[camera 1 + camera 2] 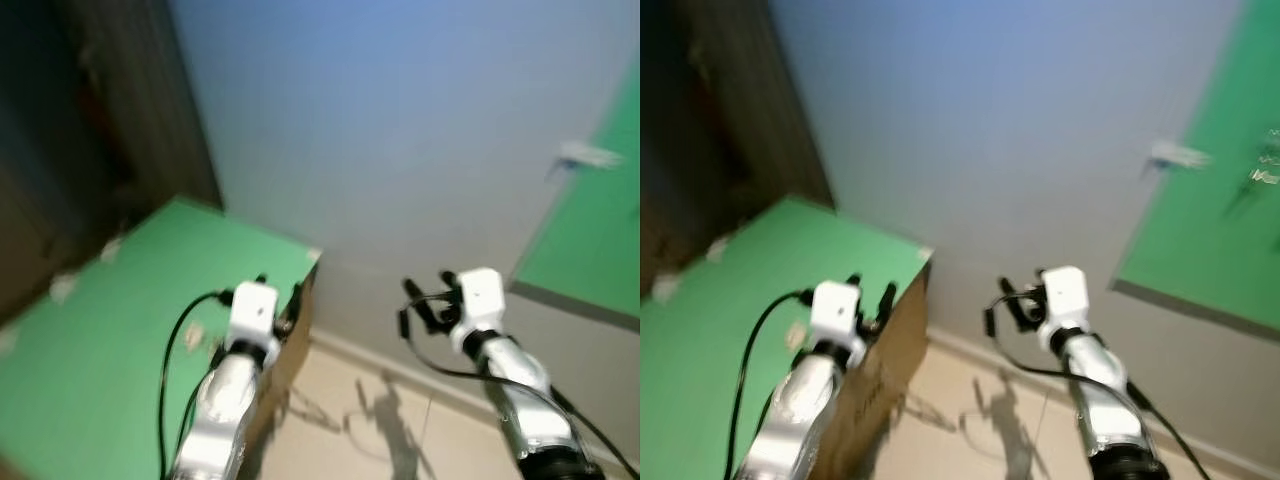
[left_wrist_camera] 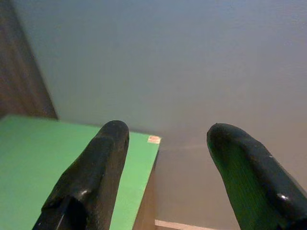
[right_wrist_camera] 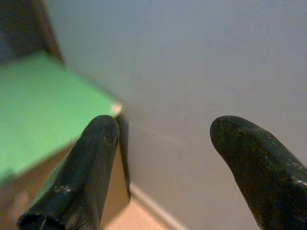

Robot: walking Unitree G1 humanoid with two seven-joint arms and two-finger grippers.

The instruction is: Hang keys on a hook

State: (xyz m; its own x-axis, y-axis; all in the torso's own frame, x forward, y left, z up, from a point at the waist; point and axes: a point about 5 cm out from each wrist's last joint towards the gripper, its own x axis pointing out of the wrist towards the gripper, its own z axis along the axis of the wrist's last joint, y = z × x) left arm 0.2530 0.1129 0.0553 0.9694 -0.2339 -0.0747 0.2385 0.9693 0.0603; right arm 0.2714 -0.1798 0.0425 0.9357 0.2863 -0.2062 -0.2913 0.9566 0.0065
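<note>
Green board [image 1: 1200, 230] w/ keys [image 1: 1262, 165], right claw [image 1: 1018, 295] apart

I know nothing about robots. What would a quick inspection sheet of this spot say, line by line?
Surface: green-topped brown box-like table at the robot's left, against a pale grey-blue wall.
Job's things: a small pale fixture on a green wall panel at the right, perhaps the hook; blurred shapes beside it may be hanging keys, too blurred to tell.
Clutter: a few small pale bits on the table top, too blurred to name.
Grippers: left gripper open, holding nothing; right gripper open, holding nothing. Both raised toward the wall.
Cables: black cable along the left arm; black cable looping off the right arm.
Surroundings: dark wooden panelling at far left, beige floor with skirting.
</note>
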